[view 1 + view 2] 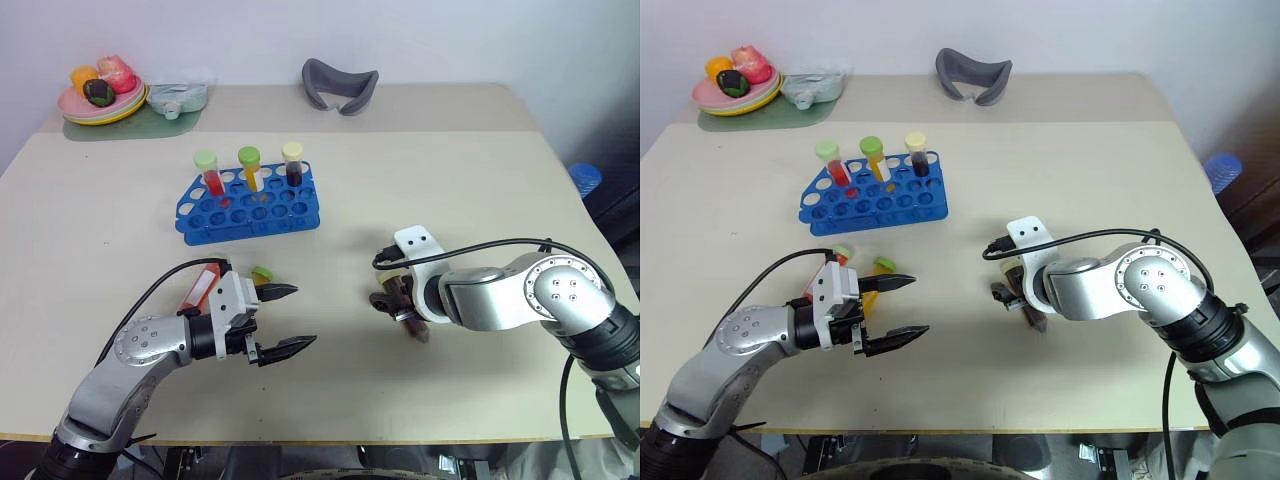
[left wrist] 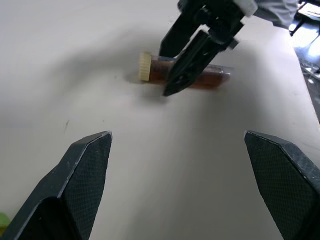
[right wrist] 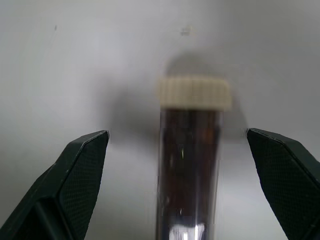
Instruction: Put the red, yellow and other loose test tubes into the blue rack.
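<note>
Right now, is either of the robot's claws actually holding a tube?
No. The right gripper is open with the brown tube between its fingers, not clamped. The left gripper is open and empty.

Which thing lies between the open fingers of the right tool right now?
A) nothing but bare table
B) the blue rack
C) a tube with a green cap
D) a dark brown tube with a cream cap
D: the right wrist view shows the dark brown tube with its cream cap lying on the table between the spread fingers of the right tool, not yet gripped.
</note>
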You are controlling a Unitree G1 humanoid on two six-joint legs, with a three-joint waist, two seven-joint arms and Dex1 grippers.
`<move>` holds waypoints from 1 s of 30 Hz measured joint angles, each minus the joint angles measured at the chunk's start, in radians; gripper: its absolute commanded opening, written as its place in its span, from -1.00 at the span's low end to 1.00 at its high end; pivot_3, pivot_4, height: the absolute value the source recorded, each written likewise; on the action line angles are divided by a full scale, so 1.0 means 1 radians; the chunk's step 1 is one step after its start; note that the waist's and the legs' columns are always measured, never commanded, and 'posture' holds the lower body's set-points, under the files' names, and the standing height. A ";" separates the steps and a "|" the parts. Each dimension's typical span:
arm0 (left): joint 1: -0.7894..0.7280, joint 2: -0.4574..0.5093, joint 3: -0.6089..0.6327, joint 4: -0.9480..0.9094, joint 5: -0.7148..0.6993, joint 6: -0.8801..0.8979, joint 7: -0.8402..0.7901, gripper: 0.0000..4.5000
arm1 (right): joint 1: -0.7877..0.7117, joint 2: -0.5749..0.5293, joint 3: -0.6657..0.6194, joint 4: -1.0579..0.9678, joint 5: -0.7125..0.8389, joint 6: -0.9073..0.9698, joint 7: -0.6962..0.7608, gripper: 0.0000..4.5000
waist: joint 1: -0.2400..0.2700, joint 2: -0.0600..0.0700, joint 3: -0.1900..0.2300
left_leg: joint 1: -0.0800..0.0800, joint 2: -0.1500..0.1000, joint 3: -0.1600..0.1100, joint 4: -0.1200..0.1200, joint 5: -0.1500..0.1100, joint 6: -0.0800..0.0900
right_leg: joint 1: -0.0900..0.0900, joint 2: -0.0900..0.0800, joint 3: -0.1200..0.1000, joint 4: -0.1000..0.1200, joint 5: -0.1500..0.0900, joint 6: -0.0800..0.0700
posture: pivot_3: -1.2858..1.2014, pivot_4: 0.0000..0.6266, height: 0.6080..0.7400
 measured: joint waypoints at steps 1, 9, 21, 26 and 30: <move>0.000 0.000 0.000 -0.010 0.000 0.001 0.004 0.92 | 0.000 0.009 0.000 0.003 0.004 -0.001 -0.019 1.00 | 0.000 0.000 0.000 | 0.000 0.000 0.000 0.000 0.000 0.000 | 0.000 0.000 0.000 0.000 0.000 0.000 | 0.03 -0.52 1.00; -0.048 0.000 0.000 -0.031 -0.009 0.053 0.038 0.92 | 0.000 0.015 0.003 -0.001 0.006 0.013 -0.049 1.00 | 0.001 0.000 0.000 | 0.000 0.000 0.000 0.000 0.000 0.000 | 0.000 0.000 0.000 0.000 0.000 0.000 | 0.03 -0.52 1.00; -0.091 0.002 0.000 -0.038 -0.031 0.112 0.046 0.92 | -0.037 -0.104 0.052 -0.004 0.005 0.078 0.102 1.00 | 0.001 0.000 0.000 | 0.000 0.000 0.000 0.000 0.000 0.000 | 0.000 0.000 0.000 0.000 0.000 0.000 | 0.03 -0.52 1.00; -0.093 0.001 0.000 -0.042 -0.031 0.115 0.056 0.92 | -0.126 -0.103 0.096 0.082 0.005 0.160 0.193 1.00 | -0.002 -0.001 -0.001 | 0.002 0.000 0.000 0.000 0.000 0.000 | 0.001 0.000 0.000 0.000 0.000 0.000 | 0.03 -0.52 1.00; -0.077 -0.001 -0.001 -0.058 -0.030 0.114 0.063 0.92 | -0.190 -0.098 0.132 0.153 0.007 0.220 0.242 1.00 | -0.003 -0.002 -0.001 | 0.003 0.000 0.000 0.000 0.000 0.000 | 0.003 0.001 0.000 0.000 0.000 0.000 | 0.03 -0.52 1.00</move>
